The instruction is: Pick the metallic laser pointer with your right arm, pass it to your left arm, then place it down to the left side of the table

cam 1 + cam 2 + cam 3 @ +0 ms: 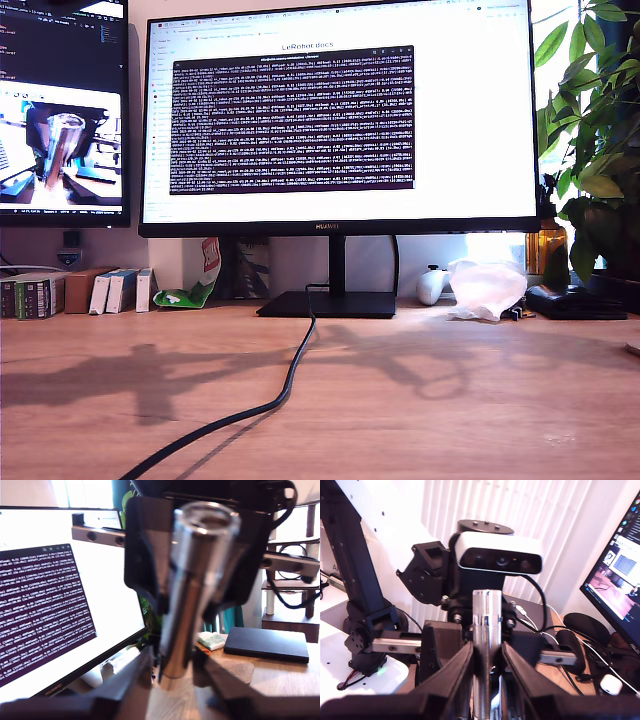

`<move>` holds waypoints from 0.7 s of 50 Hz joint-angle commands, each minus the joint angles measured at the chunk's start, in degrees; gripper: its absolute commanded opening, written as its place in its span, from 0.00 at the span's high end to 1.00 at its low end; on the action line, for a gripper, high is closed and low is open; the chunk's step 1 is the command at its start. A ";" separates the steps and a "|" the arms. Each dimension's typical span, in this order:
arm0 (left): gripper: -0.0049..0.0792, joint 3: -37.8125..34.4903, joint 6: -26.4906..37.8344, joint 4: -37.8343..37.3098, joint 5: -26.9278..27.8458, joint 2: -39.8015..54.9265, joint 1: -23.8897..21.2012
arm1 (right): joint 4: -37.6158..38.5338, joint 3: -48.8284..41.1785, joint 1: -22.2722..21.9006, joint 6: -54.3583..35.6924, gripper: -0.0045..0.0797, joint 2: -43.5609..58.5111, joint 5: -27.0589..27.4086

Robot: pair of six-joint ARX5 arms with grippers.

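Two end effectors meet nose to nose over the wide wood-grain tabletop (450, 400), out of the exterior view, which shows only shadows on the wood.

The big monitor (340, 120) fills the back of the desk, a second screen (60, 110) sits at the exterior view's left and a leafy plant (595, 130) at its right. A black cable (290, 380) runs from the monitor foot forward across the middle of the wood; I judge it the main thing to clear when setting down.

My second end effector (487, 647) is narrow, its fingers (455, 672) pressed on both flanks of the metallic laser pointer (192, 580), which is held aloft and not on the wood. My first end effector (175, 660) has its jaws drawn close around the pointer's other end, but I cannot tell whether they truly pinch it.

The pointer's long axis stands roughly upright, across the line from one end effector to the other, and each has an end of it. The handover looks midway, and one side must have a firm hold before the other lets go.

Smaller things lie well below: a flat black case (265, 645) and a white earbud box (610, 684).
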 commanded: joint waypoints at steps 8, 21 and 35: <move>0.90 0.11 -0.39 0.72 -0.11 0.37 -0.11 | 0.17 0.04 1.16 0.92 0.96 -1.07 -0.50; 0.97 0.11 -1.66 1.22 -0.15 0.35 -0.24 | 0.17 0.04 2.62 0.92 0.94 -1.07 -0.44; 0.97 0.11 -1.64 1.20 -0.87 0.35 -0.24 | 0.22 0.04 2.86 0.92 0.72 -1.07 -0.42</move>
